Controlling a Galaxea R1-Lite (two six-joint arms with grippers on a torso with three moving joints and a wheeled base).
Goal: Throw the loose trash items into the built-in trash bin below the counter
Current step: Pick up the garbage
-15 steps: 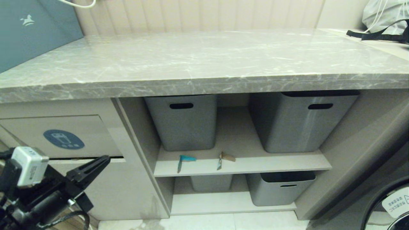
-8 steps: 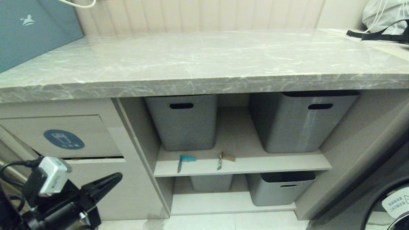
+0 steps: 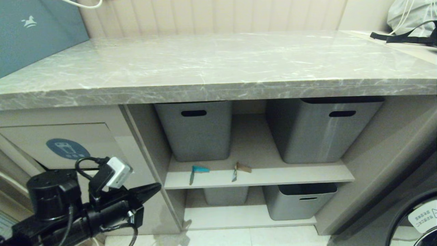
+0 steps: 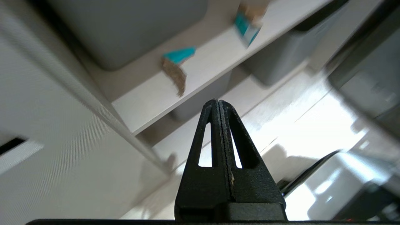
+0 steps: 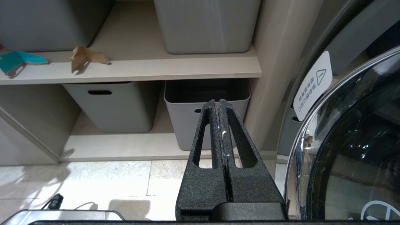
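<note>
Head view: left gripper [image 3: 155, 187], closed and empty, points toward scraps [image 3: 196, 171] before grey tubs [image 3: 194, 131].

bright, even indoor light | glare on counter [image 3: 218, 58] & floor tiles [image 5: 93, 178] | left wrist view motion-blurred | head view edges bowed

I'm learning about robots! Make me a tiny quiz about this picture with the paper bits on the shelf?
1. True or false: the left tool is shut and holds nothing.
2. How many torn teal-and-brown cardboard scraps lie on the beige upper shelf?
3. The blue oval sticker is on: A) the beige tilting flap, B) a grey plastic tub, C) the grey marble-look counter.

Key: 1 true; 2 two; 3 A.
</note>
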